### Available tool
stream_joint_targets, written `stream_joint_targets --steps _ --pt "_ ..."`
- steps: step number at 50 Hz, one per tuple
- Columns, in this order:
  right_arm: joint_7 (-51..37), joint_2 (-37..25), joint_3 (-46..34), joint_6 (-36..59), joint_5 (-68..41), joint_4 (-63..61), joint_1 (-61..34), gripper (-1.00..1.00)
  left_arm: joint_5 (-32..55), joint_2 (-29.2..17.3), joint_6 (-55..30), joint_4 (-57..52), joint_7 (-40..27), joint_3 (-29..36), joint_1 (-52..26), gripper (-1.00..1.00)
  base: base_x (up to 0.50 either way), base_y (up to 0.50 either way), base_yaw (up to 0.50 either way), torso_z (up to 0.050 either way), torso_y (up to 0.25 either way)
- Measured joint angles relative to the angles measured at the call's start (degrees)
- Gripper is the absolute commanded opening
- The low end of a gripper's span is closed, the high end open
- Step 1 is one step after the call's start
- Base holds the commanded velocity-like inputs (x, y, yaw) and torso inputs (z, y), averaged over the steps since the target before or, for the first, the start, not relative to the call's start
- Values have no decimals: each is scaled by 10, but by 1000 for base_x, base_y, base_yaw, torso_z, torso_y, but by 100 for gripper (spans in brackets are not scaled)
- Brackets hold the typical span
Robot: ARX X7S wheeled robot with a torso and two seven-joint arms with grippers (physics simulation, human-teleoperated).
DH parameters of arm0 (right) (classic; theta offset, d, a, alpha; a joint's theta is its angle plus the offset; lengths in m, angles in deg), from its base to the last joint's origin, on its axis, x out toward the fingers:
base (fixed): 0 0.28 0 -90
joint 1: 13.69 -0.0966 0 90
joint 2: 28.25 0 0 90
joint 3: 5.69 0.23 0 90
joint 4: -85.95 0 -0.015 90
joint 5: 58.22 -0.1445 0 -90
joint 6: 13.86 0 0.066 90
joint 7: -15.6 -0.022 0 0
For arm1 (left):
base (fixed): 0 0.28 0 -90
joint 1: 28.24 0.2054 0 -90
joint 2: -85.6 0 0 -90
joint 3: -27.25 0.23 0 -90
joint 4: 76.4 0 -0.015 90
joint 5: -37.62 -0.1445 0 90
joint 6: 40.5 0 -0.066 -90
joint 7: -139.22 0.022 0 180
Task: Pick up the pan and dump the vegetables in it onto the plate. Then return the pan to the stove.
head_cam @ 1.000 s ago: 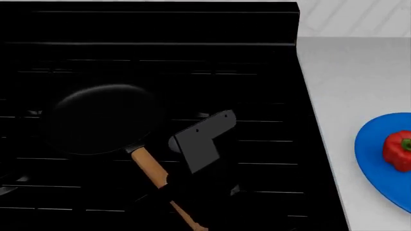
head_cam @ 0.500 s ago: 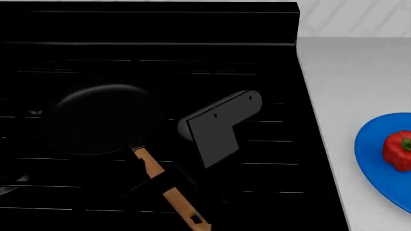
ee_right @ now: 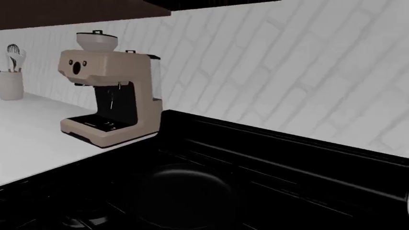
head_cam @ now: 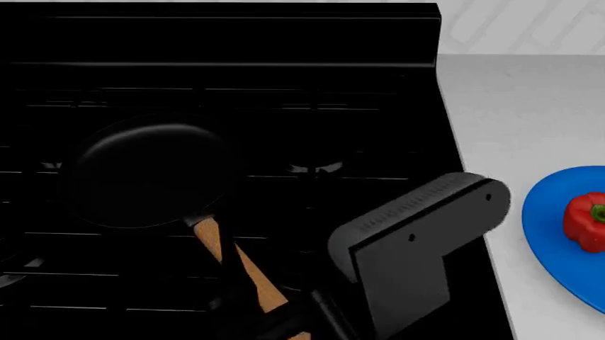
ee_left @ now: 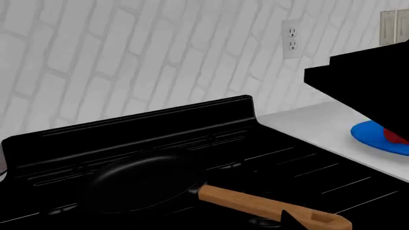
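The pan [head_cam: 146, 173] sits on the stove [head_cam: 283, 42], the pepper [head_cam: 586, 221] on the plate [head_cam: 553, 241] at right. Only the right wrist view shows a coffee machine [ee_right: 108, 100] on the left counter [ee_right: 32, 139]; only the left wrist view shows a wall outlet [ee_left: 292, 38]. Neither gripper's jaws can be told.

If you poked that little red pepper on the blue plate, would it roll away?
Probably a little. The red pepper looks rounded and glossy, so a nudge would likely make it wobble or roll. Its bumpy shape and green stem should stop it soon. The plate looks flat with hardly any rim, so a harder poke might send it onto the counter.
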Motion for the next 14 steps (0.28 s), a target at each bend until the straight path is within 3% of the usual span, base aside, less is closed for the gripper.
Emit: stream_joint_targets --steps 14 --pt "-59 -42 80 13 -70 -76 56 100 7 -1 -7 0 -3 -3 -10 100 0 0 0 0 0"
